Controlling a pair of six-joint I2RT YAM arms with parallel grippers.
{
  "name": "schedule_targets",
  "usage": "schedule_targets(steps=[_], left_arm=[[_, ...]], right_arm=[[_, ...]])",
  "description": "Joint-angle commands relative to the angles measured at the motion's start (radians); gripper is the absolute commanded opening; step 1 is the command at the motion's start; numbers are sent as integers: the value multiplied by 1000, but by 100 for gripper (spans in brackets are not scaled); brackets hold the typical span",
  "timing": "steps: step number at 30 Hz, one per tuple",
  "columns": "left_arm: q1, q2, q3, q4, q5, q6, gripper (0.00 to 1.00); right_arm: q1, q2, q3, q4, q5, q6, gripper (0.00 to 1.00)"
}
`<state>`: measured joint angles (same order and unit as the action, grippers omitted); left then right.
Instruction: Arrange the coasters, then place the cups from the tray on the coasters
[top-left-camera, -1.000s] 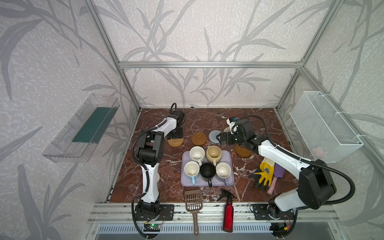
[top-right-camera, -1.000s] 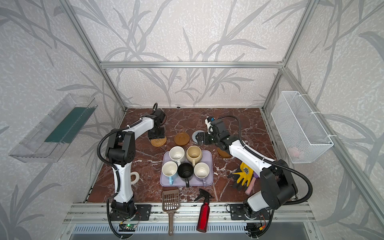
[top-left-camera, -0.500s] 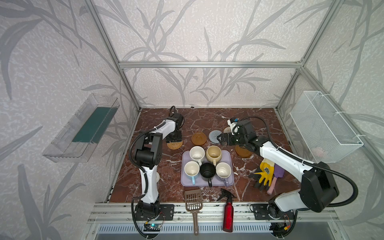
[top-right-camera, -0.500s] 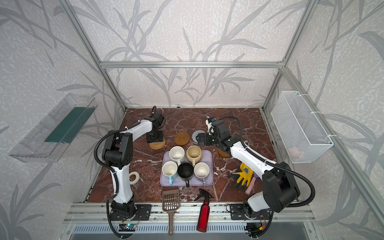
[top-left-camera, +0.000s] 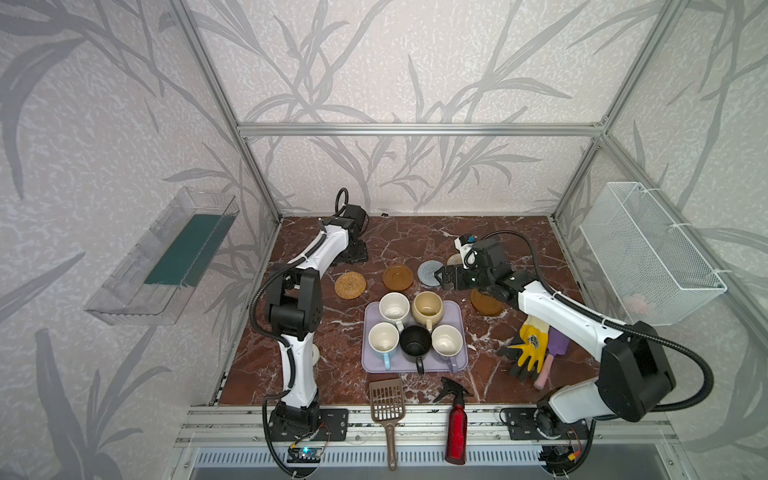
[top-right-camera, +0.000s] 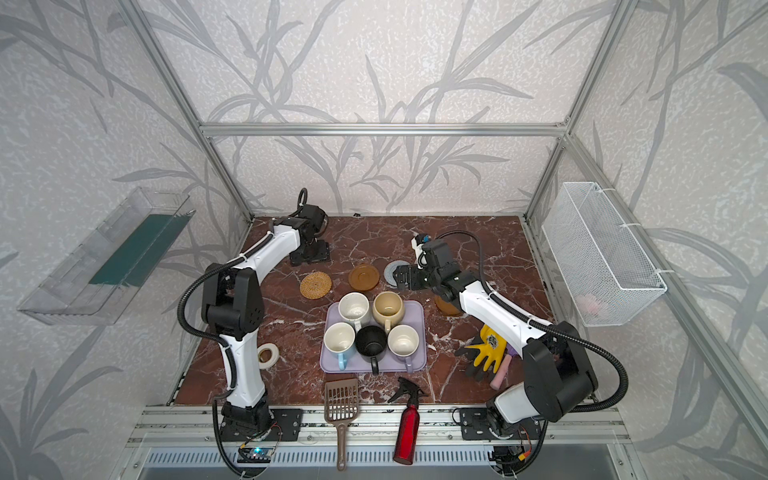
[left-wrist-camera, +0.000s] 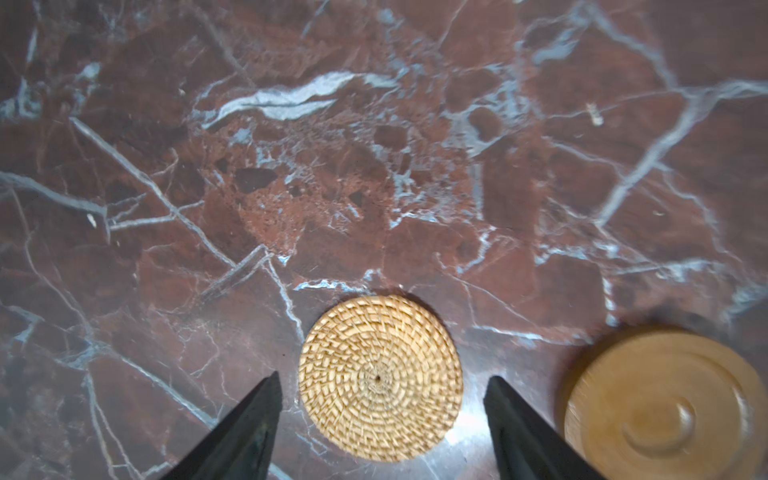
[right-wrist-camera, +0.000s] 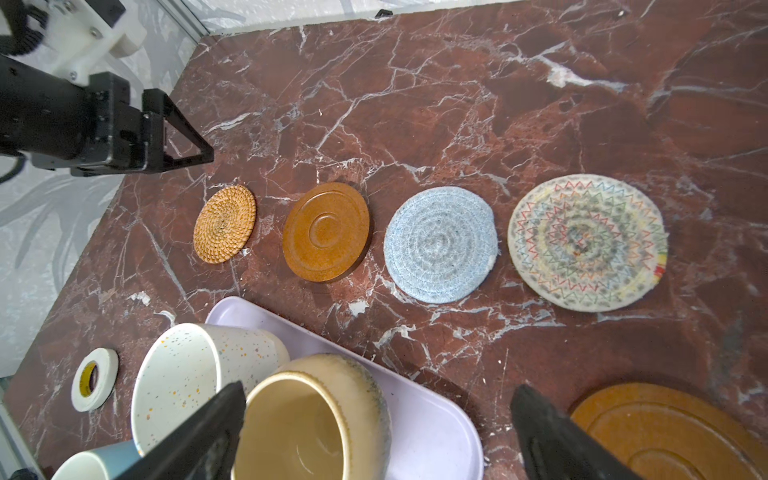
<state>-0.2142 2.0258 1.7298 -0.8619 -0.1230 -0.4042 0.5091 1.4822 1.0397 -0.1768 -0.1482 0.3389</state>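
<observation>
The marble table (top-left-camera: 419, 235) bears a lavender tray (top-left-camera: 456, 312). Behind the tray lie 4 coasters (rattan (top-left-camera: 350, 284), amber (top-left-camera: 397, 277), blue (top-left-camera: 428, 272), cream (right-wrist-camera: 586, 243)); right of it a 5th coaster (top-left-camera: 484, 306) and gloves (top-left-camera: 530, 347), left a tape roll (top-right-camera: 268, 355), in front a scoop (top-left-camera: 387, 401) and spray bottle (top-left-camera: 456, 419).

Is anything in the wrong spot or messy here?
The near brown coaster sits alone beside the tray, out of the row made by the rattan coaster, far brown coaster, blue coaster and cream coaster. Nothing looks spilled or broken.
</observation>
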Motion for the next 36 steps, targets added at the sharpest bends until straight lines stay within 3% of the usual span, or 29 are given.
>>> schedule_targets(steps=[1,8,15,27,36], left_arm=[[-32,-85,-38,44,133,46,97],[-125,-16,-38,79,183,122,94],[-160,61,-35,119,303,164,92],[-199,195,52,21,200,223,87],[-206,228,74,-46,93,173,67]], right_arm=[[4,15,37,-20,22,-56,99],[-6,49,-12,56,25,-83,99],[-16,122,76,-18,-25,-88,99],[-27,169,73,36,-37,-85,99],[-36,189,77,34,-63,-89,99]])
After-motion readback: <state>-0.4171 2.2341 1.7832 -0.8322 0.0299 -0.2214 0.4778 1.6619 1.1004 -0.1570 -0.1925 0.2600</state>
